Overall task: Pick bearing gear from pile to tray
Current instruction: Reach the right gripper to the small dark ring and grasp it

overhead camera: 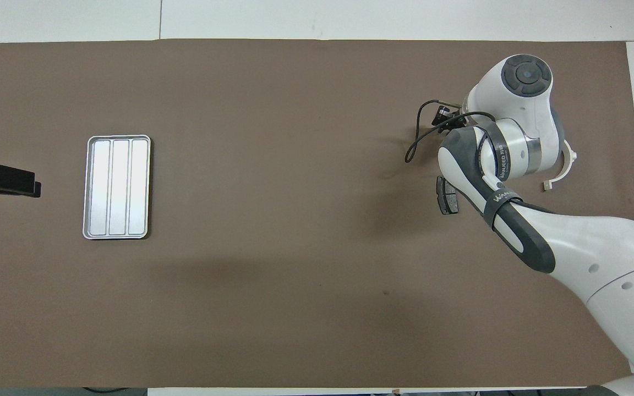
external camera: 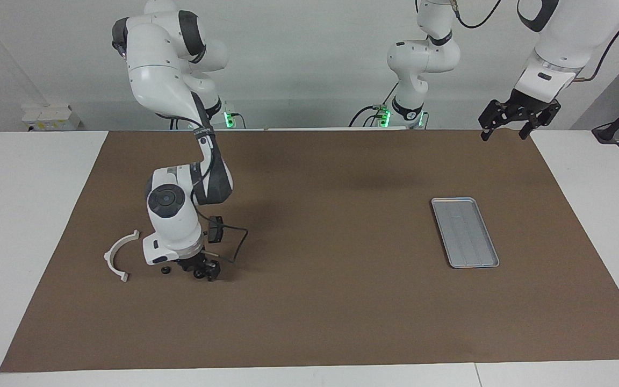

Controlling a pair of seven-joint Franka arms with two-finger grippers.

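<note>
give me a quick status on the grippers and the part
Right gripper down on a small black round part, grip unconfirmed. Left gripper open, waiting. Tray holds nothing. Nothing blocking.

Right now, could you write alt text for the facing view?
The right hand is down at a small black round piece on the brown mat, beside a white arc bracket. The left hand waits raised; the tray holds nothing.

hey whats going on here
The right gripper is down on the mat at the pile, at one of the small black round pieces; whether it has it is unclear. The white arc bracket lies beside it. The tray holds nothing yet. The left gripper waits, jaws open, above the mat's edge.
</note>
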